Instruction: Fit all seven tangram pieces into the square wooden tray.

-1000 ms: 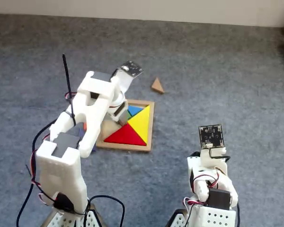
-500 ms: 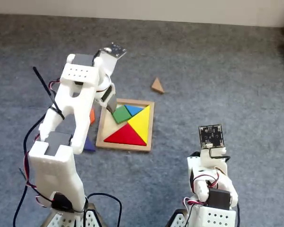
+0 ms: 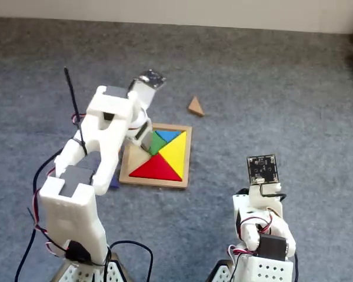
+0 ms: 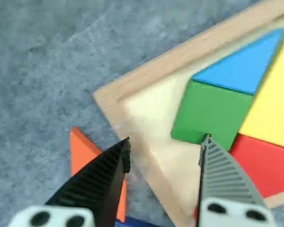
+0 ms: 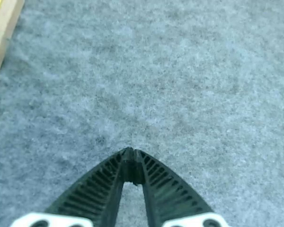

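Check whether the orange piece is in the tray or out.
Out. The orange piece lies on the carpet just outside the tray, by its corner, near the open left gripper.

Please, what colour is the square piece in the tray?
Green square piece; left wrist view shows it best.

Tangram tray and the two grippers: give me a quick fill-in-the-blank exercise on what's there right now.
The left gripper is ___ over the wooden tray's bare corner.
The right gripper is ___ above the carpet.
The square piece touching the blue piece is ___.
The parallelogram on the carpet just outside that corner is ___.
Missing words: open, shut, green, orange.
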